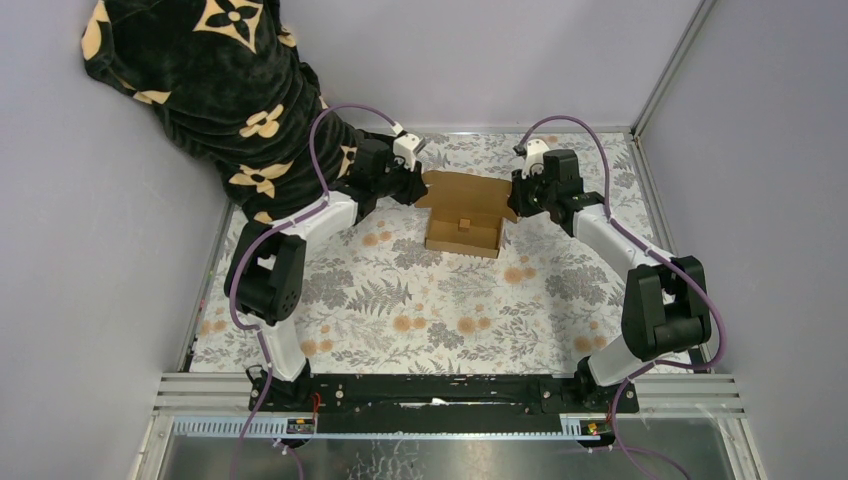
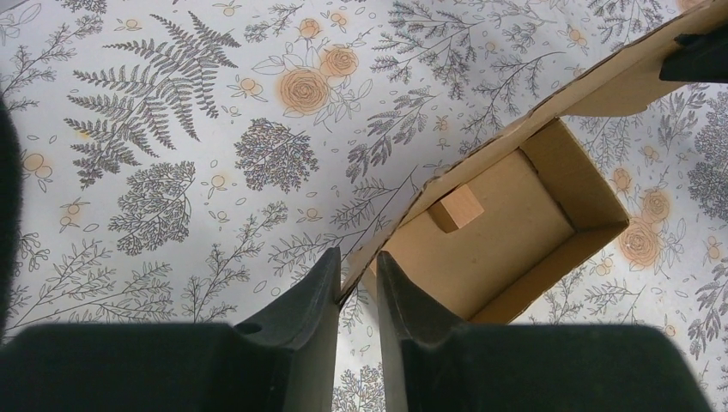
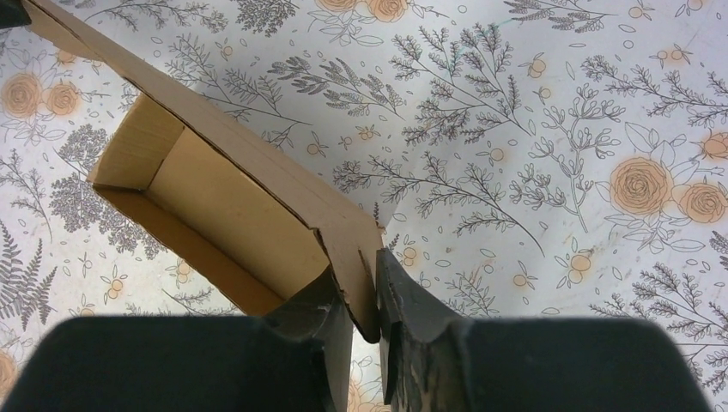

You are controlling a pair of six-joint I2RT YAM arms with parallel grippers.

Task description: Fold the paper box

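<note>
An open brown box sits on the far middle of a floral cloth, with a small block inside. The left gripper and right gripper each pinch one end of its raised lid.

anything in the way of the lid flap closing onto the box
Nothing visible lies across the opening. A small block sits inside the paper box, low against the hinge-side wall. The left gripper and right gripper pinch the lid flap.
</note>
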